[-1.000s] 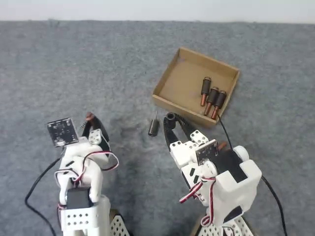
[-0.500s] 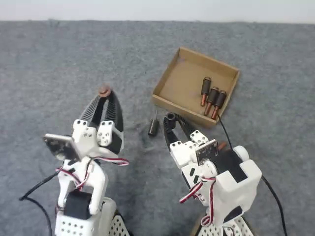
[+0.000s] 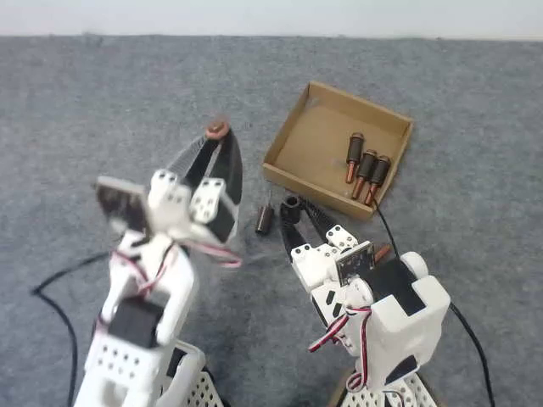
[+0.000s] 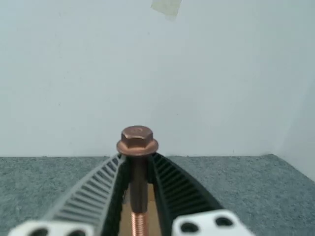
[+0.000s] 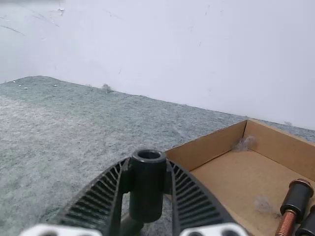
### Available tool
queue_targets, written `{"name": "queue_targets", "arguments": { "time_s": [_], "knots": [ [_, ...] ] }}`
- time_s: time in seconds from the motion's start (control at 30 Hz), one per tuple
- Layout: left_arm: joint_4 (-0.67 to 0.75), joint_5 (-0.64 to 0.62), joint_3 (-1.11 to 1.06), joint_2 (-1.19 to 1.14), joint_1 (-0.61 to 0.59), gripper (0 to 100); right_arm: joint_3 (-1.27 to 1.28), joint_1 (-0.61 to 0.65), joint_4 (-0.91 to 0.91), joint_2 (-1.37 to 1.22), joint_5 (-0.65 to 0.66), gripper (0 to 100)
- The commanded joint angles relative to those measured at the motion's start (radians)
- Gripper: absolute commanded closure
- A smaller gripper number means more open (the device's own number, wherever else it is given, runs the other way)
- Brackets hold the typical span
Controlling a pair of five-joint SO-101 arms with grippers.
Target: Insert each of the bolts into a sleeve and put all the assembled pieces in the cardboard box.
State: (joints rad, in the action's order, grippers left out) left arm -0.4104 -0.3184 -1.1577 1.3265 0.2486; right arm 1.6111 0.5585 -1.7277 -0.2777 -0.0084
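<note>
**Left gripper.** The left gripper point(image 3: 217, 136) is pressed onto a copper bolt point(image 4: 137, 142), pinching it by the shank. The hexagonal flanged head stands just clear of the fingertips. In the high view this gripper is to the left of the cardboard box point(image 3: 312, 181), near the box's left corner and apart from it.

**Right gripper.** The right gripper point(image 3: 293, 206) is clamped around a black sleeve point(image 5: 147, 184). The sleeve's open bore faces up at the fingertips. Gripper and sleeve are just beside the outer face of the box's near wall, on the grey carpet point(image 3: 102, 102) side.

**Loose sleeve.** A second, loose sleeve point(image 3: 265, 220) lies on the carpet just off the box's near-left corner, between the two grippers and touching neither. A thin dark line extends from its end toward the box; it may be a pin or a shadow.

**Assembled pieces.** Three assembled pieces point(image 3: 366, 172) lie inside the box, side by side along its right wall. Their black sleeve ends point toward the far wall and their bare copper ends toward the near wall.
</note>
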Motion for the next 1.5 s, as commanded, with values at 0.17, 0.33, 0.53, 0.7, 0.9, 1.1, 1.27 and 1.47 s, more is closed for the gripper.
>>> {"name": "queue_targets", "arguments": {
  "time_s": [0.17,0.33,0.53,0.7,0.9,1.1,1.27,1.47],
  "knots": [
    [0.04,0.003,0.124,-0.212,0.114,99,0.025,0.007,-0.015,0.027,0.0,99.2],
    [0.041,0.003,0.067,-0.209,0.212,99,0.025,0.005,-0.016,0.027,0.0,99.2],
    [0.195,0.003,-0.021,-0.215,0.216,99,0.025,0.004,-0.018,0.028,0.0,99.2],
    [0.339,0.006,-0.148,-0.216,0.219,99,0.026,0.002,-0.021,0.035,0.0,99.2],
    [0.341,0.006,-0.179,-0.216,0.224,99,0.026,0.004,-0.022,0.036,0.0,99.2],
    [0.342,0.006,-0.223,-0.21,0.216,99,0.026,0.004,-0.022,0.036,0.002,99.2],
    [0.342,0.006,-0.225,-0.216,0.216,99,0.026,0.004,-0.022,0.036,0.002,99.2],
    [0.359,0.008,-0.225,-0.218,0.215,99,0.026,0.007,-0.022,0.036,0.002,99.2]
  ]
}}
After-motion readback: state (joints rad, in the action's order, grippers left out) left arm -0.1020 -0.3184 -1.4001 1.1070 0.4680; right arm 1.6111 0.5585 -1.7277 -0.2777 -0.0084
